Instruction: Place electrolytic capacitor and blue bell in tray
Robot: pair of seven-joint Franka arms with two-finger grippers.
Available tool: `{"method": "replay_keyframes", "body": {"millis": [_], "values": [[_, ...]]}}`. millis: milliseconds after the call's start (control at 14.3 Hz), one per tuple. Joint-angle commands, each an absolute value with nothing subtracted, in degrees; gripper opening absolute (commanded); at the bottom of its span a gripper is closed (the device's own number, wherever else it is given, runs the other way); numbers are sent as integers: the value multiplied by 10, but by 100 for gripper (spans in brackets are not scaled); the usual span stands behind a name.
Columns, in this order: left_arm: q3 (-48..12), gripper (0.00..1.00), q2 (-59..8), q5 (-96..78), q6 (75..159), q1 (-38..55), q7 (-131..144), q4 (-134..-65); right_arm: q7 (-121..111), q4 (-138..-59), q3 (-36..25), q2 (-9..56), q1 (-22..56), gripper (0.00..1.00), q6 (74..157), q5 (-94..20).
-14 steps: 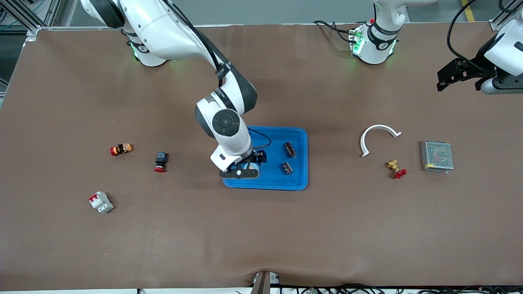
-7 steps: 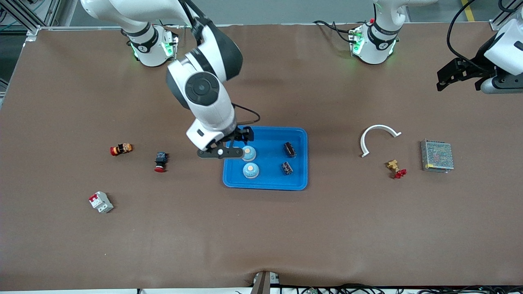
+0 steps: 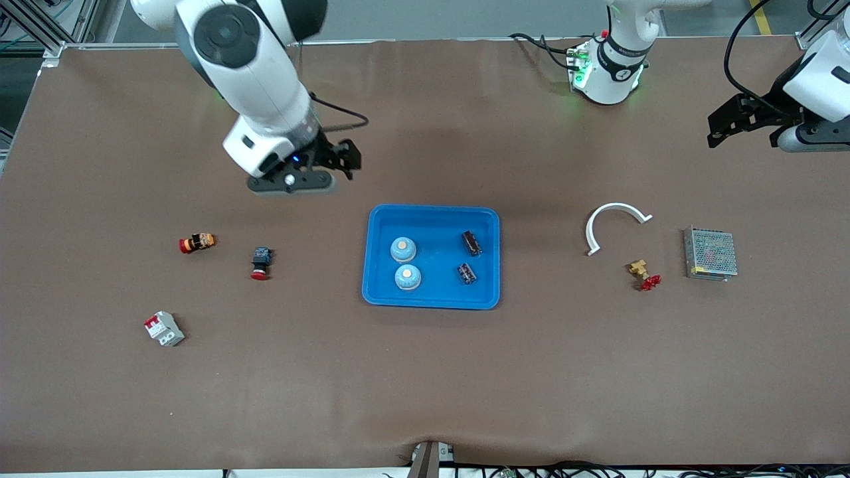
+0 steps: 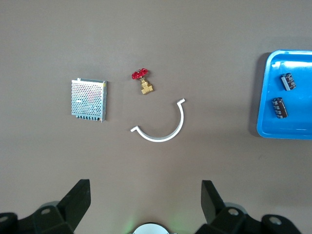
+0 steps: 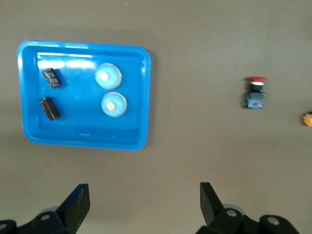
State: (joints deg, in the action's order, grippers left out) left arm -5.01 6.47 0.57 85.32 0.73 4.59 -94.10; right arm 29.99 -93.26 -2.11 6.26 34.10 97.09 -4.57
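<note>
The blue tray [image 3: 431, 211] lies mid-table. In it sit two pale blue bells [image 3: 403, 249] [image 3: 408, 277], side by side, and two dark electrolytic capacitors [image 3: 471, 243] [image 3: 467, 273]. My right gripper [image 3: 340, 159] hangs open and empty over bare table, off the tray toward the right arm's base. Its wrist view shows the tray [image 5: 142, 102], the bells [image 5: 107, 75] and the capacitors [image 5: 51, 77], with the right gripper [image 5: 145, 204] holding nothing. My left gripper [image 3: 742, 127] waits open over the table's edge at the left arm's end; in its own view the left gripper [image 4: 145, 195] is empty.
Toward the left arm's end lie a white curved piece [image 3: 617, 206], a brass valve with a red handle [image 3: 643, 273] and a metal mesh box [image 3: 710, 253]. Toward the right arm's end lie a red push button [image 3: 260, 263], an orange-red button [image 3: 196, 242] and a grey breaker [image 3: 164, 328].
My right gripper rose from the tray and drew back toward its base, leaving a second bell in the tray. The left arm stayed put.
</note>
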Motion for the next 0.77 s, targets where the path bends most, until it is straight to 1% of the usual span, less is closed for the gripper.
{"method": "replay_keyframes", "body": {"millis": [0,349,697], "values": [[-50,100,68,4,853,11,51,-938,246,-966,-16,12,294,100,941,-42],[-50,100,67,4,853,11,51,-938,171,-967,-16,-31,208,100,886,-39],[-51,100,67,4,853,11,51,-938,69,-967,-16,-44,116,100,864,-38]]}}
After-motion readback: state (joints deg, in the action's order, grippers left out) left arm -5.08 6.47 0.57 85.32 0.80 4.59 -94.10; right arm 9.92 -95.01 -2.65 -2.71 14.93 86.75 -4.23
